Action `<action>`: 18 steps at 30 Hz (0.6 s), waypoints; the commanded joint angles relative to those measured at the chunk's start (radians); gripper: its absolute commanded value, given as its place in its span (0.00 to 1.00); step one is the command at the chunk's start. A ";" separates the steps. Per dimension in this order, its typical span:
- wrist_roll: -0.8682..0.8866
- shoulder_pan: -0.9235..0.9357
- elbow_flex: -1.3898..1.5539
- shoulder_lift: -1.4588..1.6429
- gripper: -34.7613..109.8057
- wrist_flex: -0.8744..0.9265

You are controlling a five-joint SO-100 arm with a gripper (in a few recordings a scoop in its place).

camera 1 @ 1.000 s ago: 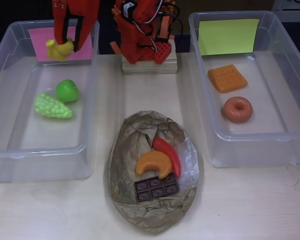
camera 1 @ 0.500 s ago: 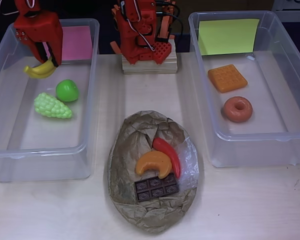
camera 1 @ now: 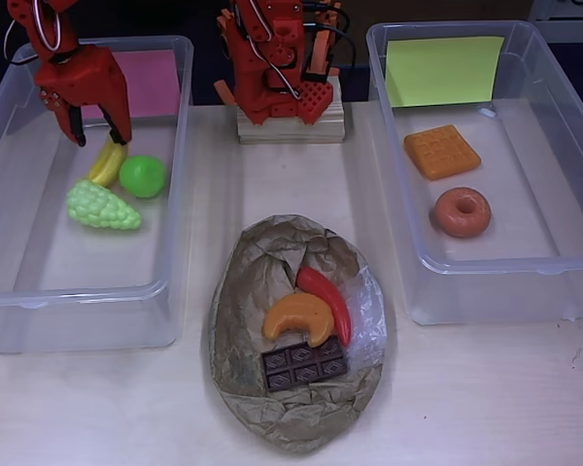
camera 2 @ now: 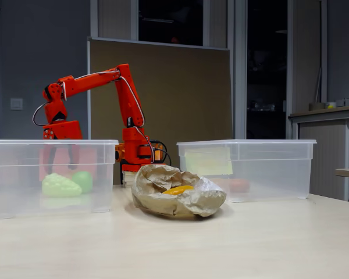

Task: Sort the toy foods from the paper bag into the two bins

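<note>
Left bin (camera 1: 10, 291) now holds bananas (camera 1: 108, 161); gripper (camera 1: 98, 133) released them.

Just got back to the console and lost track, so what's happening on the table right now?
The red arm's pincer hangs open over the bin with the pink label, with the bananas lying just below it beside the green apple and the grapes. The bin with the yellow-green label holds the waffle and the donut. On the paper bag between them lie the chili, the croissant and the chocolate bar.
</note>
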 commanded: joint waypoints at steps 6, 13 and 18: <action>-0.015 -0.012 -0.028 0.198 0.44 0.032; -0.034 -0.167 -0.052 0.499 0.43 0.011; -0.069 -0.387 -0.043 0.644 0.39 -0.017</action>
